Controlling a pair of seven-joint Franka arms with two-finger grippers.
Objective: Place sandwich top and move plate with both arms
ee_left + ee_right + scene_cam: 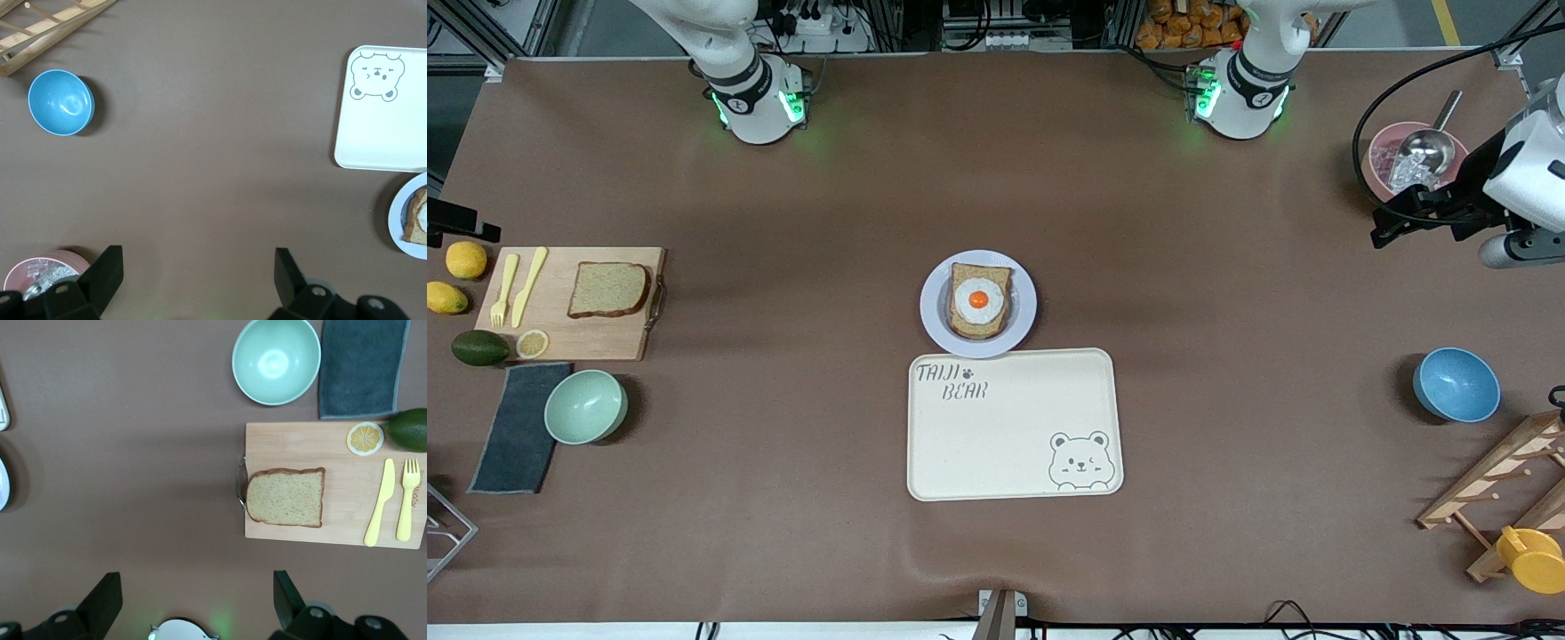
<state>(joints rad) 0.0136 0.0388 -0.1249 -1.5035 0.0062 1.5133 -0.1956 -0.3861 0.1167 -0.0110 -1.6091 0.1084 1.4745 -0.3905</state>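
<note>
The sandwich top, a flat, roughly square slice of grainy brown bread with a darker crust, lies on a rectangular wooden board toward the right arm's end of the table, beside a pale yellow plastic knife and fork. The plate, round, smooth and pale lavender-white, sits mid-table and carries a bread slice with a fried egg. Its rim just touches the edge of a cream rectangular tray with rounded corners, which lies nearer the front camera. The left gripper hangs over bare brown table near a pink bowl; its black fingers are spread wide and hold nothing. The right gripper hangs over bare table near the board, likewise wide open and empty.
</note>
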